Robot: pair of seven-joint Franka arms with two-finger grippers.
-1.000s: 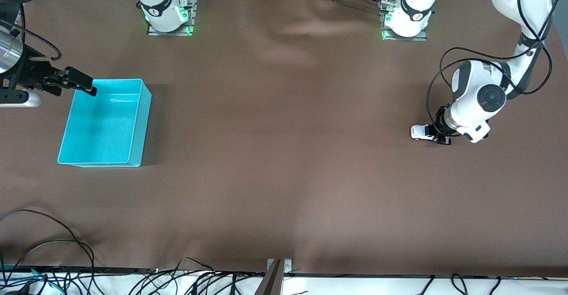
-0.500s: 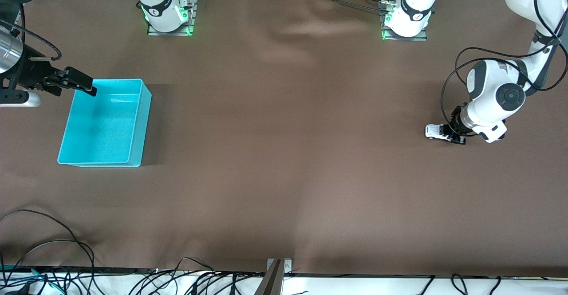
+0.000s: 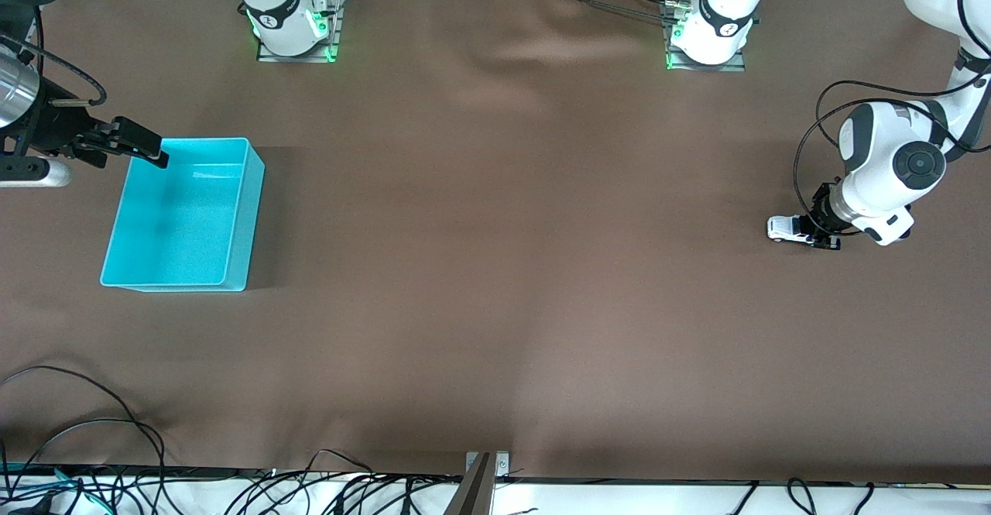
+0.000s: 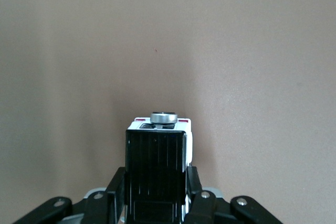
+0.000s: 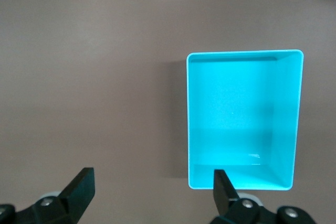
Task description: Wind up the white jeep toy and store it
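Two arms | left gripper [image 3: 814, 235] jaws clamped on small white jeep toy [image 3: 786, 228], wheels down for winding, well apart from cyan plastic bin [image 3: 241, 221] | right gripper [image 3: 147, 147] waits over bin's edge, jaws apart

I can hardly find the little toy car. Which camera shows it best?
The left wrist view: the white jeep toy fills the lower middle, clamped in the left tool. The front view shows it only as a tiny speck; the right wrist view misses it.
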